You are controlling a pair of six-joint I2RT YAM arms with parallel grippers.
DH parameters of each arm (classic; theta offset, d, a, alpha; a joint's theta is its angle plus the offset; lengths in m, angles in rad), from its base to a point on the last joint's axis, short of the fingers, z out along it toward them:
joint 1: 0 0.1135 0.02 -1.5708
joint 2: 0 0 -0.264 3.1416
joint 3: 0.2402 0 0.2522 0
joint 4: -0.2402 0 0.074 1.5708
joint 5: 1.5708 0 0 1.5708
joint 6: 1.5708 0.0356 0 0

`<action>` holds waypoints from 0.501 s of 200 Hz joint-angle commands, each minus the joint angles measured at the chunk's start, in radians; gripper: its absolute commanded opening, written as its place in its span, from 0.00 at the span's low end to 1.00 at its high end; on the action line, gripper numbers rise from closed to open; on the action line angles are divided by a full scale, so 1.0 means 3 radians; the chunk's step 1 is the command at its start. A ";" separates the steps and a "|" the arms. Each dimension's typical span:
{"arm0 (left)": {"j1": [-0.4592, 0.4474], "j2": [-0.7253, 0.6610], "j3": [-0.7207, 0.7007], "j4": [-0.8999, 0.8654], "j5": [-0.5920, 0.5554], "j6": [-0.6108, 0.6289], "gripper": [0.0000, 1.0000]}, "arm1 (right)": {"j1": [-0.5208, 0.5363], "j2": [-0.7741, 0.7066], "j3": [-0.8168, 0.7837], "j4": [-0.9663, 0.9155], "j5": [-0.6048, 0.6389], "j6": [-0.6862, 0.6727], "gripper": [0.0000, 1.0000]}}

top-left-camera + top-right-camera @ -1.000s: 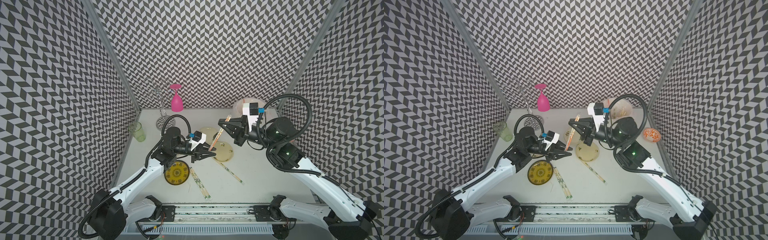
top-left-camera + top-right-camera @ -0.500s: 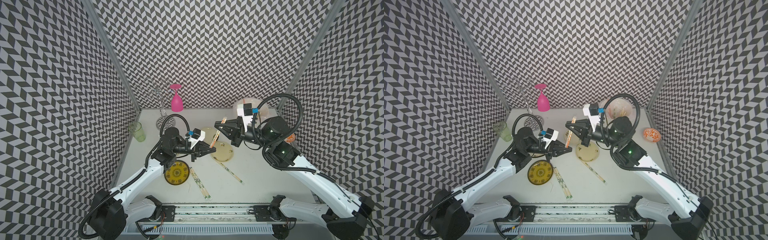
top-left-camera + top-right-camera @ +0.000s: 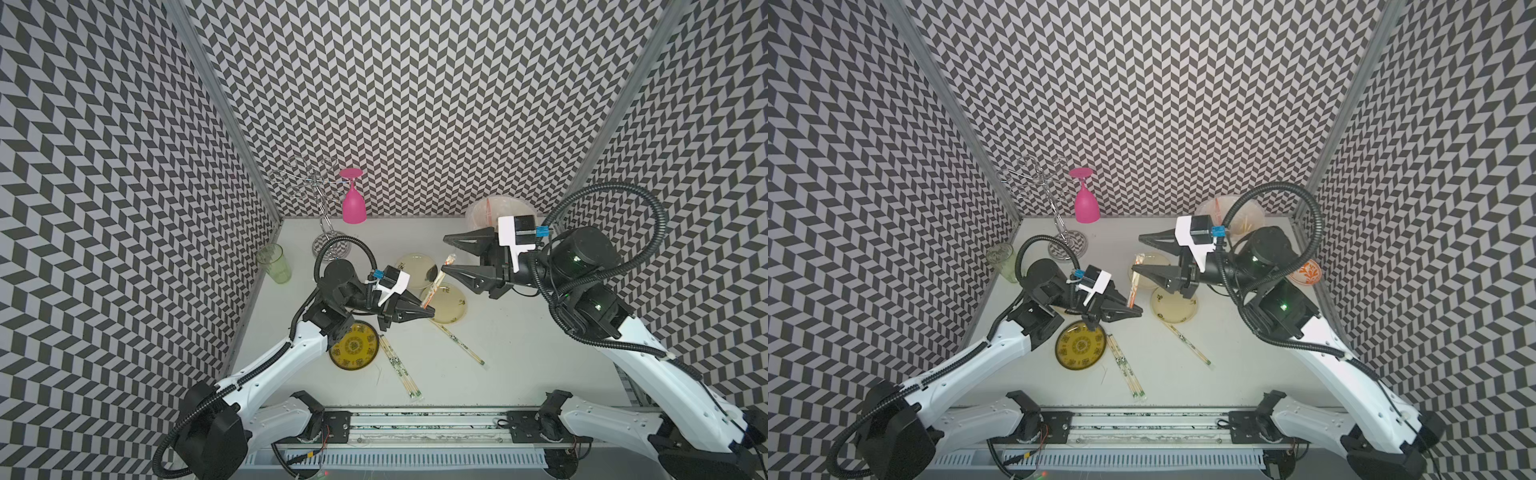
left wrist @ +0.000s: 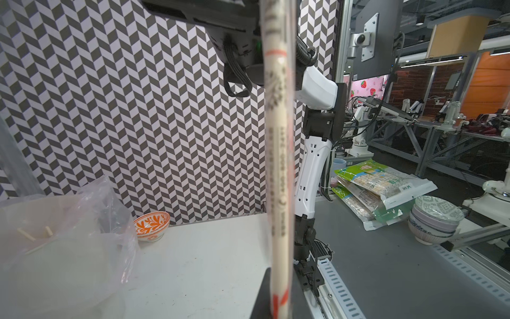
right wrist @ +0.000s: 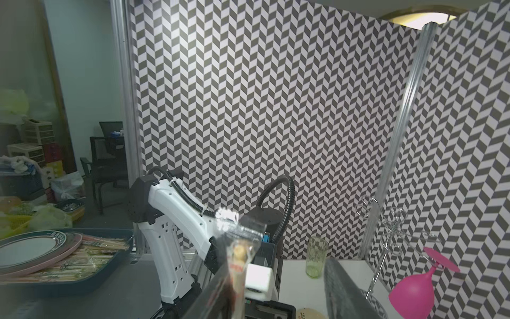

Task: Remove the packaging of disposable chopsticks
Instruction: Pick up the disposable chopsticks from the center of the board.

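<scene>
My left gripper [image 3: 430, 311] [image 3: 1137, 311] is shut on the lower end of a wrapped pair of disposable chopsticks [image 3: 437, 281] [image 3: 1135, 282], which stands tilted above the plates. Its packaging [image 4: 278, 165] is a clear sleeve with red-orange print. The sleeve's crinkled upper end [image 5: 237, 243] sits between the jaws of my right gripper [image 3: 444, 254] [image 3: 1136, 254], which is open; it lies close to one finger [image 5: 212, 290], and I cannot tell whether they touch. Two more wrapped chopsticks [image 3: 401, 368] [image 3: 457, 343] lie on the table.
A yellow patterned plate [image 3: 353, 345] and two tan plates [image 3: 451, 307] [image 3: 411, 268] lie under the arms. A green cup [image 3: 274, 264], a wire rack [image 3: 322, 195] holding a pink glass [image 3: 353, 203], a plastic-lined bowl [image 3: 482, 208] and an orange bowl [image 3: 1306, 272] stand along the edges.
My right gripper has opened off the sleeve's upper end. My left gripper has closed on the lower end and holds the wrapped chopsticks alone.
</scene>
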 commanded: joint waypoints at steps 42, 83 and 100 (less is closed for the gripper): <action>-0.0038 -0.0032 -0.0002 0.0149 0.0073 -0.0074 0.00 | -0.0018 0.0116 0.0331 -0.0083 -0.0592 -0.0053 0.48; -0.0038 0.0000 0.0001 0.0143 0.0049 -0.0091 0.00 | -0.0018 0.0162 0.0358 -0.0036 -0.0685 0.0073 0.36; -0.0038 0.0007 0.0001 0.0131 0.0032 -0.0093 0.00 | -0.0018 0.0179 0.0371 -0.0011 -0.0702 0.0118 0.26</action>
